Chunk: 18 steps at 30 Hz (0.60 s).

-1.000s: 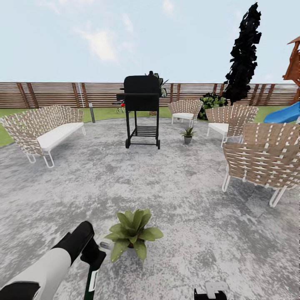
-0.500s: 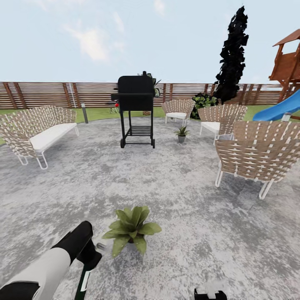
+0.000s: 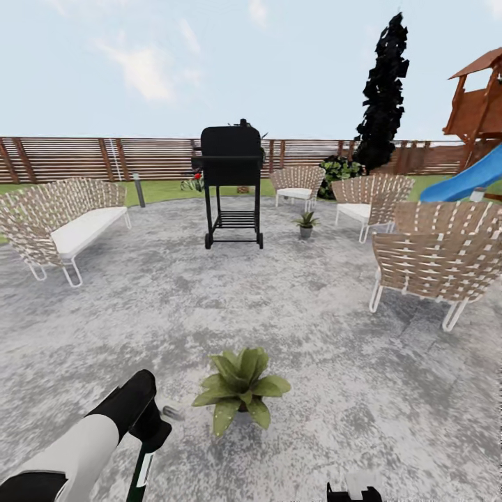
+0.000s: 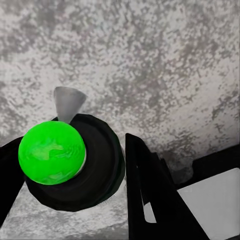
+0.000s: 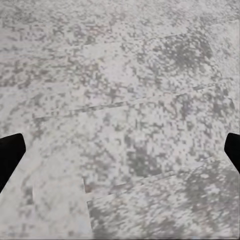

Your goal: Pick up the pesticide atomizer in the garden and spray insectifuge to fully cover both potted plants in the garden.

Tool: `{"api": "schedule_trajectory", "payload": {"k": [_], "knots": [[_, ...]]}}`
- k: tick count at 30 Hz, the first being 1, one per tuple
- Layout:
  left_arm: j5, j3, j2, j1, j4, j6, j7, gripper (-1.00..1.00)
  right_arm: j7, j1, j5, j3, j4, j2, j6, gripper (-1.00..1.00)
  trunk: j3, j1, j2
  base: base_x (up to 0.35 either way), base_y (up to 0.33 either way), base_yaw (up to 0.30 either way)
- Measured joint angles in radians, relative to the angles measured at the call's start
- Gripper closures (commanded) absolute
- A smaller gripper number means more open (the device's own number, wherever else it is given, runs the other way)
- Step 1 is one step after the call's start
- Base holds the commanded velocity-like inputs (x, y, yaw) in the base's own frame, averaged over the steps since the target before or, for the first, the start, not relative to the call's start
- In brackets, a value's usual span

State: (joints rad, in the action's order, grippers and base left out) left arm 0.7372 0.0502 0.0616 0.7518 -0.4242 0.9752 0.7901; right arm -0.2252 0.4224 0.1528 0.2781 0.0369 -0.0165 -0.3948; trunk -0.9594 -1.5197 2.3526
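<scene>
While the pesticide atomizer [image 3: 144, 466] is clamped in the left gripper's [image 4: 75, 165] jaws beside a potted plant [image 3: 241, 388], the right gripper's [image 5: 120, 150] jaws are held wide apart.

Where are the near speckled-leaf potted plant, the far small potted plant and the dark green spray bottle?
Near potted plant [image 3: 241, 388], head view, leaf rosette centre.
Far potted plant [image 3: 305, 226], head view, leaves above pot.
Spray bottle [image 3: 141, 474], head view, white label strip.

Near plant [image 3: 241, 389] on patio [image 3: 314, 335], grill [image 3: 232, 183] behind.
</scene>
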Motion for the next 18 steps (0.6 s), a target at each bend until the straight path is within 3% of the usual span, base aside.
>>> {"api": "schedule_trajectory", "payload": {"k": [7,13,18], "knots": [[0.000,0.001,-0.001,0.000,0.000,-0.002,0.001,1.00,-0.001,0.000,0.000,0.000,0.000,0.000,-0.001,-1.00,0.000,-0.001,0.000,-0.204,0.101,-0.259],[-0.001,0.003,-0.001,0.002,-0.004,-0.004,0.003,1.00,-0.001,0.000,0.000,0.000,0.000,0.000,-0.001,-1.00,0.000,0.000,0.000,-0.054,0.004,-0.261],[-0.001,0.003,0.005,0.003,-0.081,-0.002,0.003,1.00,0.000,0.000,0.000,0.000,0.000,0.000,0.000,-1.00,0.000,0.000,0.000,-0.004,0.106,-0.174]]}}
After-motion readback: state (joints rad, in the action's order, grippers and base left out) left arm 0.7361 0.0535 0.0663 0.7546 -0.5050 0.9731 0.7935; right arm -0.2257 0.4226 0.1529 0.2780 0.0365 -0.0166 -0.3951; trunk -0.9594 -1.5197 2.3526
